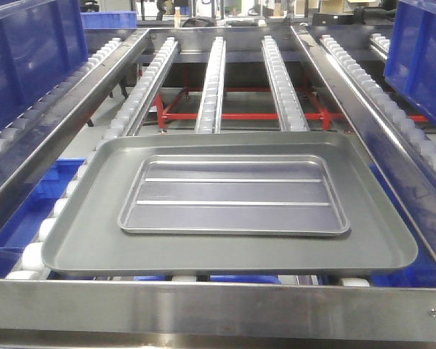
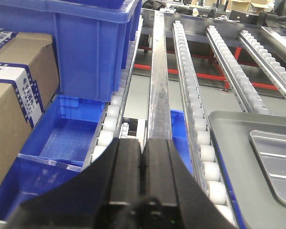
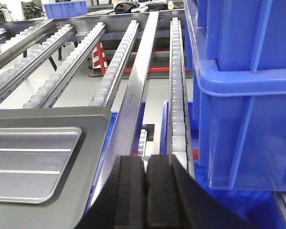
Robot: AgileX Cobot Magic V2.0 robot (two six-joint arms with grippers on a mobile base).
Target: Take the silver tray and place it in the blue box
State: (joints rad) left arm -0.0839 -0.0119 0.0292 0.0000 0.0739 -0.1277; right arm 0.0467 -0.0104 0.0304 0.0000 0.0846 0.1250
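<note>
The silver tray (image 1: pixel 232 195), small with two long ridges, lies flat inside a larger plain grey tray (image 1: pixel 87 247) on the roller conveyor. It also shows at the right edge of the left wrist view (image 2: pixel 276 162) and at the left of the right wrist view (image 3: pixel 28 162). A blue box (image 1: pixel 29 51) stands on the left roller lane and another blue box (image 1: pixel 421 58) on the right lane. My left gripper (image 2: pixel 143 143) is shut and empty, left of the trays. My right gripper (image 3: pixel 145 160) is shut and empty, right of them. Neither gripper shows in the front view.
Steel rails (image 1: pixel 334 80) and white roller strips (image 1: pixel 211 80) run away from me. A steel front bar (image 1: pixel 218 309) crosses below the trays. A cardboard carton (image 2: pixel 14 95) stands left of the left crate (image 2: pixel 95 47). Low blue bins (image 2: pixel 66 138) sit under the rollers. Stacked crates (image 3: pixel 248 95) are close on the right.
</note>
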